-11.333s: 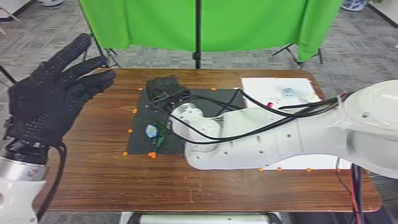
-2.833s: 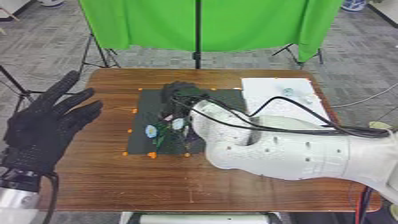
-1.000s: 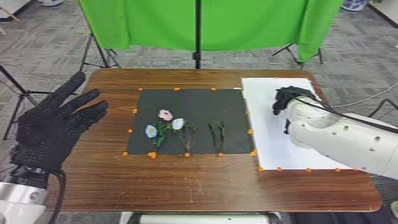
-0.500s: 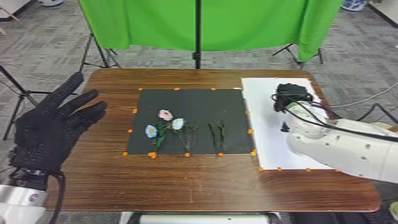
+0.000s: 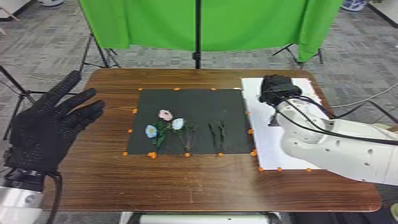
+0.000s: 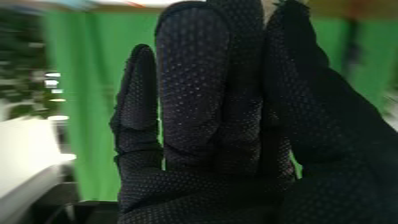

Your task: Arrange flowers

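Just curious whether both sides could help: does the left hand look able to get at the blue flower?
Probably yes: the left hand is on the same side as the blue flower, nothing seems to stand between them, and the right hand is over the white sheet.

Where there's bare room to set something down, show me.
Bare: the brown wooden table between its near edge and the square black mat; the mat's far strip, beyond the pink flower. Crowded: the mat's nearer part, with flowers and green stems; the white sheet, partly under the right hand.
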